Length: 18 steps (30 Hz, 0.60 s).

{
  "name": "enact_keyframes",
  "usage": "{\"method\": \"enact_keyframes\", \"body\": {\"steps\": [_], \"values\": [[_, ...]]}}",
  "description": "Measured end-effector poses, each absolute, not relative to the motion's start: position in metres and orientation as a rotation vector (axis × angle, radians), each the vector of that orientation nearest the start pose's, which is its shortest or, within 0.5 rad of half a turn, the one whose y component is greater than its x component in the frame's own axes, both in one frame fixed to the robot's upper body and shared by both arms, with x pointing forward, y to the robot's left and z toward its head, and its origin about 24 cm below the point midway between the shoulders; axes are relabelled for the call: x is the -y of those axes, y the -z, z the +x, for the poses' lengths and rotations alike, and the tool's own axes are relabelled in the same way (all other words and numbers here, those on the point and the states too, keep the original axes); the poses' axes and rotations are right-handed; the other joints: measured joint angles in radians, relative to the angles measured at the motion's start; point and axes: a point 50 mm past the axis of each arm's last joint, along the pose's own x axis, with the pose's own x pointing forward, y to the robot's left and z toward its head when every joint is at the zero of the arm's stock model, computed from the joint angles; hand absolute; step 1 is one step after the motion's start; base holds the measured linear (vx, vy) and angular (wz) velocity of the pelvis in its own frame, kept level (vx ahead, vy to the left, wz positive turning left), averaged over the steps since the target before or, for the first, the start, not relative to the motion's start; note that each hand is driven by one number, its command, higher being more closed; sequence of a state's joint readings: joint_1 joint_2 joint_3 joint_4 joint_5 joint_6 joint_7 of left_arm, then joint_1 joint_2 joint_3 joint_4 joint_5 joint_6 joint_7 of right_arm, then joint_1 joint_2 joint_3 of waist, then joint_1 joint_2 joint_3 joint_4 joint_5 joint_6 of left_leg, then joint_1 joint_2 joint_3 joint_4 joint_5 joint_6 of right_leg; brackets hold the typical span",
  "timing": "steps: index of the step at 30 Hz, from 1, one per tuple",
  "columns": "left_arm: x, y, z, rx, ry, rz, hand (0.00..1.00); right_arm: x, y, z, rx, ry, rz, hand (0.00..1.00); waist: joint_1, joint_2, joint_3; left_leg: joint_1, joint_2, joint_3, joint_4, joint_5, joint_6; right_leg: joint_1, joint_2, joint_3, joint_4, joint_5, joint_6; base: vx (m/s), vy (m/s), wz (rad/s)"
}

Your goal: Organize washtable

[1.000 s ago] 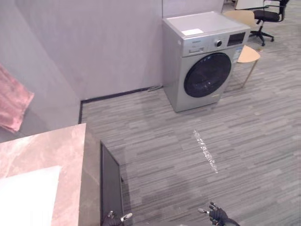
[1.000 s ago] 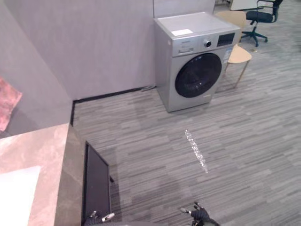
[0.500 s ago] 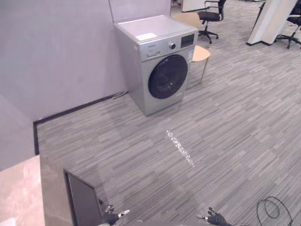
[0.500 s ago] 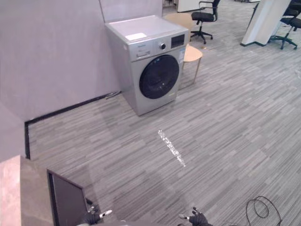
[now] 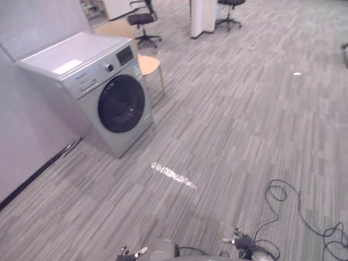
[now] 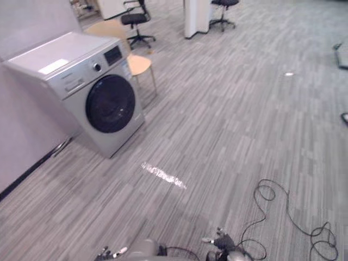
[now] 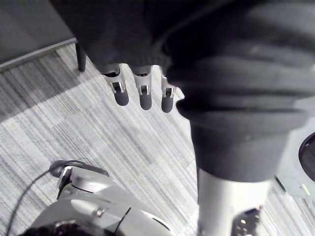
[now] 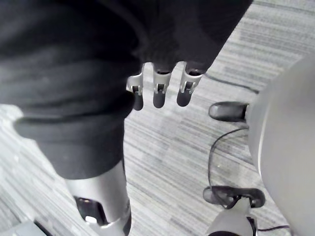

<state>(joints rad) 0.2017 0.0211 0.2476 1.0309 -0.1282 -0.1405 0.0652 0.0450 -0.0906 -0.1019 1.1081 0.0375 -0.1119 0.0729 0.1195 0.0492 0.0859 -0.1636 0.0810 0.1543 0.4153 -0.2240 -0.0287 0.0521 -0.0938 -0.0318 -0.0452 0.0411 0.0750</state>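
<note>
Silver left hand [image 7: 141, 94], right hand [image 8: 159, 92] slack

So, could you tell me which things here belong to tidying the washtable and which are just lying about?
For the job: left hand, right hand, both open and empty.
Just about: washing machine, paper sheet on top of it, wooden chair, office chair, pillar.
</note>
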Motion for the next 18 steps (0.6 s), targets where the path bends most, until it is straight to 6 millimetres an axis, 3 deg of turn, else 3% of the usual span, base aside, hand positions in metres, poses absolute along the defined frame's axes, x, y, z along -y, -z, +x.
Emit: {"method": "enact_keyframes", "body": {"steps": [3, 6, 9, 13, 14, 15, 16, 17, 18], "values": [[-0.208, 0.163, 0.055, -1.057, -0.466, -0.155, 0.0, 0.195, 0.164, 0.088, -1.079, 0.123, 0.052, 0.0, 0.004, -0.036, -0.012, 0.029, -0.04, 0.012, -0.058, 0.005, 0.028, -0.001, -0.036, -0.008, 0.016, -0.021, -0.002, 0.09, 0.126, 0.06], [-0.209, 0.163, 0.05, -1.07, -0.489, -0.17, 0.0, 0.195, 0.164, 0.084, -1.085, 0.154, 0.079, 0.0, 0.0, -0.046, -0.019, 0.073, -0.066, 0.03, -0.11, 0.01, 0.04, 0.003, -0.06, -0.035, 0.038, -0.035, 0.012, 0.13, 0.086, -0.13], [-0.207, 0.164, 0.049, -1.075, -0.484, -0.175, 0.0, 0.202, 0.164, 0.082, -1.081, 0.196, 0.096, 0.0, -0.009, -0.026, -0.026, 0.114, -0.082, 0.038, -0.165, 0.013, 0.048, -0.016, -0.07, -0.064, 0.115, -0.06, 0.01, 0.11, 0.076, -0.09], [-0.203, 0.166, 0.044, -1.102, -0.459, -0.182, 0.0, 0.208, 0.163, 0.084, -1.065, 0.253, 0.127, 0.0, -0.034, -0.002, -0.03, 0.176, -0.065, 0.006, -0.194, 0.028, 0.066, -0.109, -0.077, -0.122, 0.361, -0.091, 0.02, 0.19, 0.045, 0.06], [-0.2, 0.167, 0.046, -1.101, -0.44, -0.179, 0.0, 0.209, 0.161, 0.087, -1.052, 0.262, 0.131, 0.0, -0.044, 0.008, -0.027, 0.185, -0.055, -0.011, -0.198, 0.029, 0.067, -0.126, -0.087, -0.167, 0.385, -0.143, 0.0, 0.11, -0.021, 0.28], [-0.203, 0.166, 0.049, -1.096, -0.427, -0.159, 0.0, 0.206, 0.162, 0.088, -1.053, 0.263, 0.142, 0.0, -0.05, -0.005, -0.026, 0.192, -0.056, -0.017, -0.199, 0.029, 0.067, -0.123, -0.087, -0.213, 0.344, -0.157, -0.006, 0.1, -0.043, 0.3], [-0.208, 0.165, 0.05, -1.09, -0.429, -0.144, 0.0, 0.2, 0.163, 0.086, -1.059, 0.259, 0.157, 0.0, -0.049, -0.031, -0.031, 0.197, -0.069, -0.018, -0.201, 0.028, 0.065, -0.122, -0.088, -0.258, 0.28, -0.125, -0.02, 0.1, -0.075, 0.26], [-0.215, 0.164, 0.051, -1.085, -0.438, -0.129, 0.0, 0.194, 0.165, 0.082, -1.069, 0.257, 0.174, 0.0, -0.05, -0.062, -0.035, 0.213, -0.092, -0.026, -0.216, 0.024, 0.059, -0.114, -0.11, -0.297, 0.252, -0.085, 0.0, 0.09, -0.072, 0.13], [-0.213, 0.164, 0.051, -1.084, -0.44, -0.135, 0.0, 0.194, 0.165, 0.08, -1.074, 0.262, 0.176, 0.0, -0.049, -0.056, -0.038, 0.226, -0.091, -0.029, -0.234, 0.024, 0.059, -0.101, -0.103, -0.298, 0.232, -0.088, 0.004, 0.11, -0.039, 0.08]]}}
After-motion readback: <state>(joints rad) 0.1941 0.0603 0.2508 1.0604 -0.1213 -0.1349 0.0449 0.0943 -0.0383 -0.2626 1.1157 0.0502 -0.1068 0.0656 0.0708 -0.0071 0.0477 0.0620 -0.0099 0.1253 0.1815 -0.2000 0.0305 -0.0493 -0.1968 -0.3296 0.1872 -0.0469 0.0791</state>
